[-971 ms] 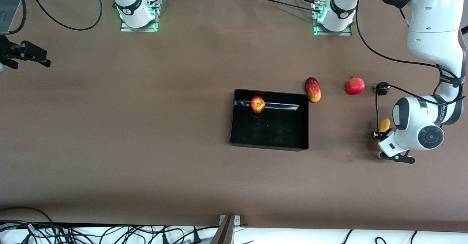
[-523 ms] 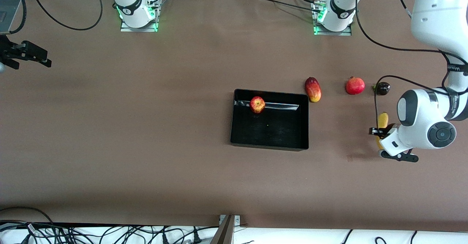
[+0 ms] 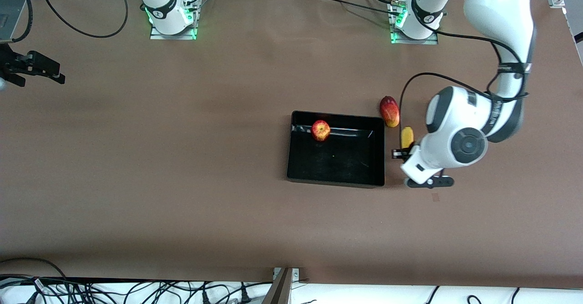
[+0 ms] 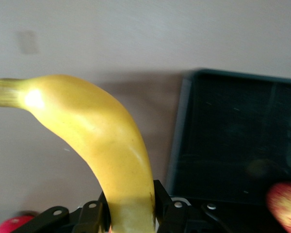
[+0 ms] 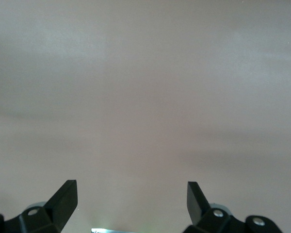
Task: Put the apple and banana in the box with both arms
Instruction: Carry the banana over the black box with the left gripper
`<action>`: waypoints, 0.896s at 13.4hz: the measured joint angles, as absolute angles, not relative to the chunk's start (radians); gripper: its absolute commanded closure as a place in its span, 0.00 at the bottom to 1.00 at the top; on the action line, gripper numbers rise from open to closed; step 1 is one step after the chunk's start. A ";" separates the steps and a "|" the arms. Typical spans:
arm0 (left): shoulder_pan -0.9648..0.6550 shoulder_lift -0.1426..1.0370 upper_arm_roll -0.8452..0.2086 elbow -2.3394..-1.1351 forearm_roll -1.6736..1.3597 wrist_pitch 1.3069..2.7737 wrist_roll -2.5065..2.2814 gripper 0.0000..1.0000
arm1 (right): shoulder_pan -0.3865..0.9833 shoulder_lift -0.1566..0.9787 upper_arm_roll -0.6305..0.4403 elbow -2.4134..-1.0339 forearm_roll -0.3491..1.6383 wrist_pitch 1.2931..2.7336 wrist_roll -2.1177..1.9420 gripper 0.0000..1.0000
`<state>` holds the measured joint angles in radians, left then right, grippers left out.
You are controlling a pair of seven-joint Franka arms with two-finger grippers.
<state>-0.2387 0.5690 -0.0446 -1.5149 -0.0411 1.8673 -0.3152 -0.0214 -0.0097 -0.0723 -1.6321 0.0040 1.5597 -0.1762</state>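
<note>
My left gripper [image 3: 402,152] is shut on the yellow banana [image 3: 407,136] and holds it above the table, just beside the edge of the black box [image 3: 380,158] at the left arm's end. In the left wrist view the banana [image 4: 102,131] stands between the fingers [image 4: 161,196], with the box [image 4: 184,126] beside it. The red and yellow apple [image 3: 320,130] lies in the box by its wall farther from the front camera; it also shows in the left wrist view [image 4: 286,204]. My right gripper [image 5: 131,187] is open and empty over bare table at the right arm's end [image 3: 38,67].
An elongated red-and-yellow fruit [image 3: 390,111] lies on the table by the box's corner, farther from the front camera than the banana. The left arm's white wrist [image 3: 451,135] covers the table toward the left arm's end.
My left arm has carried the banana from the left arm's end of the table to the box's edge, and now covers the round red fruit and the dark fruit. The right arm has not moved.
</note>
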 measured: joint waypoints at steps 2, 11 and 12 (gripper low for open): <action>-0.245 0.572 -0.101 -1.515 -0.042 1.872 -0.355 1.00 | -0.021 -0.010 -0.072 -1.632 0.004 1.560 -0.176 0.00; -0.261 0.687 -0.210 -1.523 -0.042 2.053 -0.472 1.00 | -0.022 -0.010 -0.072 -1.632 0.004 1.560 -0.176 0.00; -0.265 0.700 -0.210 -1.526 -0.042 2.063 -0.474 1.00 | -0.022 -0.010 -0.072 -1.632 0.004 1.560 -0.176 0.00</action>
